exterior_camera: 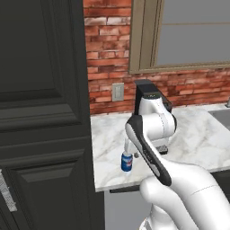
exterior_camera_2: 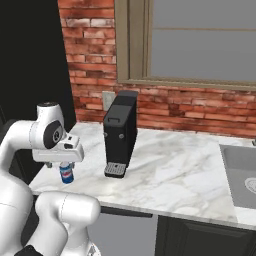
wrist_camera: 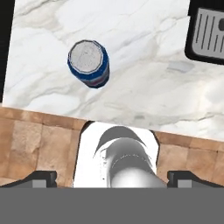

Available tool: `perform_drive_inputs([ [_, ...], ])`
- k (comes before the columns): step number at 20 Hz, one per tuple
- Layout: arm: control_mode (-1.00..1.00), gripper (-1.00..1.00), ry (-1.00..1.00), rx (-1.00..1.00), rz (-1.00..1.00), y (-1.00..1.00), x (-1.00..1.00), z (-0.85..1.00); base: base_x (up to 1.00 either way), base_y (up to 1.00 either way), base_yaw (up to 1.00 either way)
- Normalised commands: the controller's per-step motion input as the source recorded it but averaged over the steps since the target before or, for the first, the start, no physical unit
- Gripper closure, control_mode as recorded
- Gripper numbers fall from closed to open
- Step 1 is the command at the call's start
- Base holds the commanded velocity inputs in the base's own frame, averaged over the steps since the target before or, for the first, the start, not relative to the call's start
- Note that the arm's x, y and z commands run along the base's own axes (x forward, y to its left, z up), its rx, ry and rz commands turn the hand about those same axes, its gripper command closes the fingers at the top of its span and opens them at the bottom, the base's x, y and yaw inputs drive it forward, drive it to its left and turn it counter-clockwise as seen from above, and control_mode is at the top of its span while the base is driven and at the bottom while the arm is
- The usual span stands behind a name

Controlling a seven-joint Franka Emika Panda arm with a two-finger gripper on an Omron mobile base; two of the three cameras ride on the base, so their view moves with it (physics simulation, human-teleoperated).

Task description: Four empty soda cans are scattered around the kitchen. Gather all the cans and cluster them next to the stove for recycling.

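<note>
One blue soda can (exterior_camera: 127, 162) with a silver top stands upright on the white marble counter (exterior_camera: 197, 139), near its front left corner. My gripper (exterior_camera: 129, 151) hangs just above the can, pointing down. From the right base camera the can (exterior_camera_2: 66, 173) stands under the hand, with the gripper (exterior_camera_2: 62, 164) over it. Looking down along the hand, the can (wrist_camera: 89, 64) lies up and left of centre, apart from the gripper (wrist_camera: 112, 177). Its fingertips (wrist_camera: 41, 177) stand far apart with nothing between them, so it is open. The stove is out of view.
A black coffee machine (exterior_camera_2: 121, 131) stands on the counter just right of the can, and its drip tray (wrist_camera: 208, 33) shows in the hand view. A tall dark cabinet (exterior_camera: 42, 112) borders the counter's left end. A sink (exterior_camera_2: 242, 175) lies at the far right.
</note>
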Motion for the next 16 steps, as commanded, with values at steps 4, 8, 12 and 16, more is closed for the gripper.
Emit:
perform_drive_inputs([
  [4,-1.00,-1.00,0.00,0.06,0.05,0.08,0.30,-0.09,0.00,0.00,0.00],
  [8,-1.00,-1.00,0.00,0.05,0.04,0.02,0.20,-0.14,0.00,0.00,0.00],
  [12,-1.00,-1.00,0.00,0.00,0.03,0.13,0.08,-0.29,0.00,0.00,0.00],
  [16,-1.00,-1.00,0.00,0.00,0.03,0.23,0.02,-0.25,0.00,0.00,0.00],
])
